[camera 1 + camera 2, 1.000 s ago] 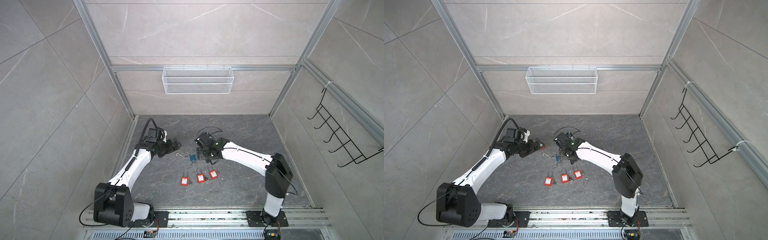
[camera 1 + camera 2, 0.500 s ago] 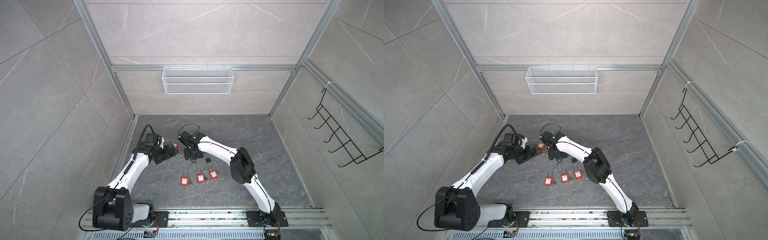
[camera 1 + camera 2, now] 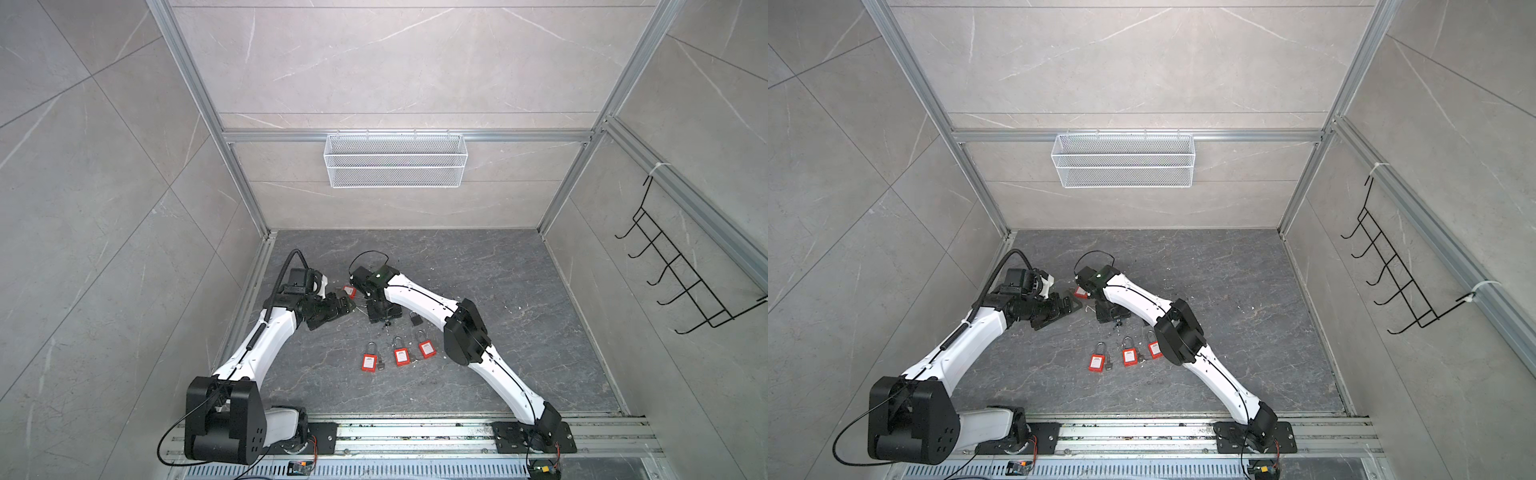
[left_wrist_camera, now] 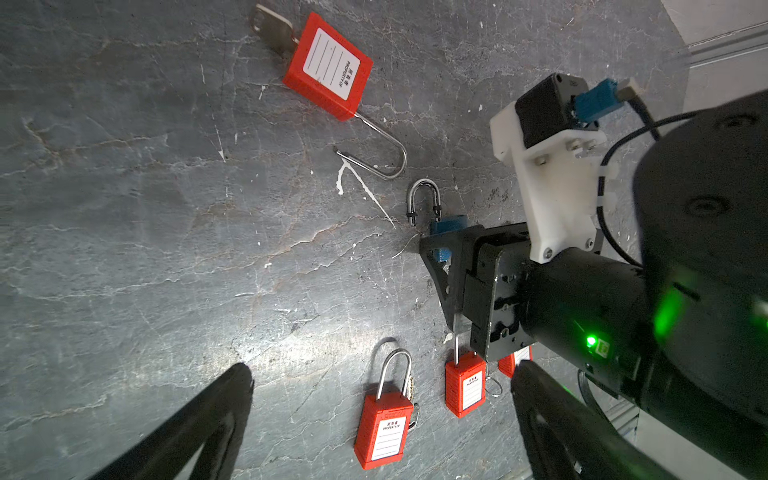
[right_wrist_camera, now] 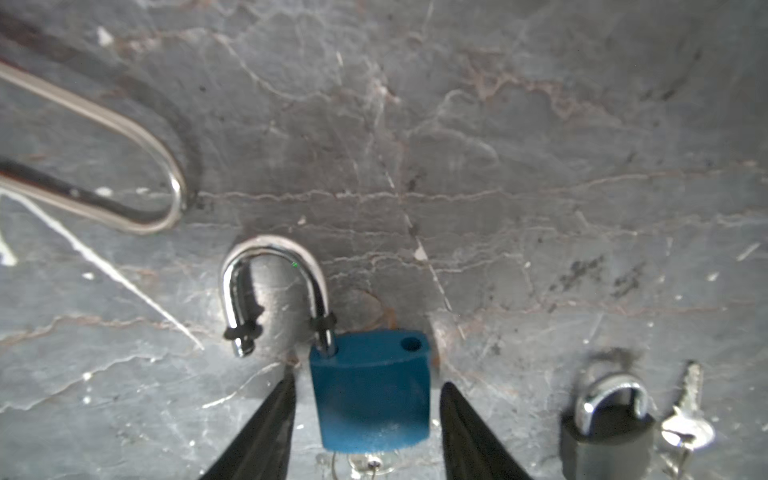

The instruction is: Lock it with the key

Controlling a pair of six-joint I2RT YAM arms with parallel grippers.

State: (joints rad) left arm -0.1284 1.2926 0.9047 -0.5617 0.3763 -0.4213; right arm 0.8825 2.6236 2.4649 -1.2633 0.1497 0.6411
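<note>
right claw (image 5: 368, 382) apart, straddling blue padlock (image 5: 370, 415), not touching | left claw (image 4: 382, 368) apart, empty | risk: skidding it across desk (image 5: 540, 166), twisting swung-out shackle (image 5: 274, 257) off line, through off-centre pinch

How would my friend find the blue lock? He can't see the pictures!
On the dark stone floor, just beyond the row of three red padlocks, the right gripper points down. Between its open jaws lies the blue padlock. It is the only blue one, and its silver shackle is swung open, unlike the shut black padlock nearby.
</note>
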